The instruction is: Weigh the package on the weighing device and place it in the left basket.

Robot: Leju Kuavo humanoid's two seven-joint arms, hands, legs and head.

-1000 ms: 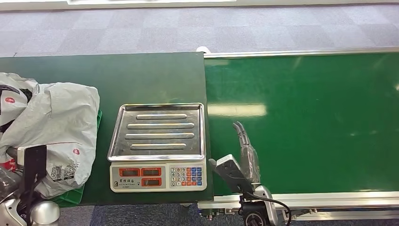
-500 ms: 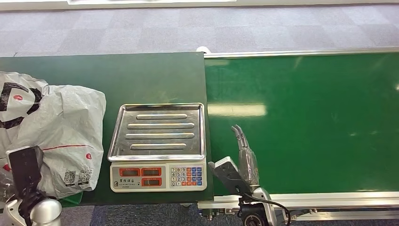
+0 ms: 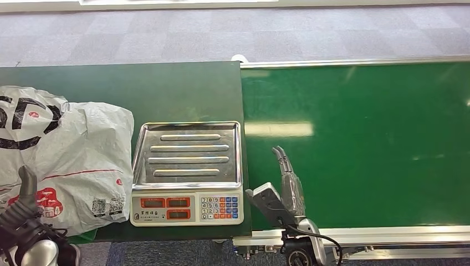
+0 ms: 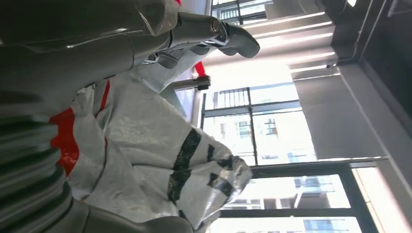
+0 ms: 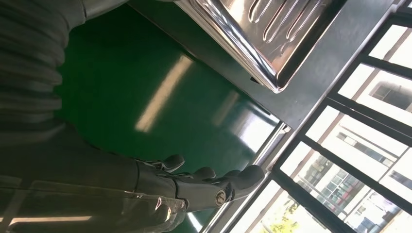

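Observation:
The package, a crumpled grey plastic bag with black and red print, lies spread over the green left basket, its edge close to the scale. My left hand sits at the package's near left corner. In the left wrist view its fingers are stretched out and the package lies loosely in front of the palm. The weighing scale has a bare steel tray. My right hand is open and edge-on over the belt beside the scale, holding nothing.
The scale stands on a dark green table. A green conveyor belt with a metal rim runs to the right. In the right wrist view the tray's corner is near my right hand. Grey carpet lies beyond.
The package has spread and slid right toward the scale, showing more of its print. My left hand has turned and shifted slightly to the left. The right hand has barely moved.

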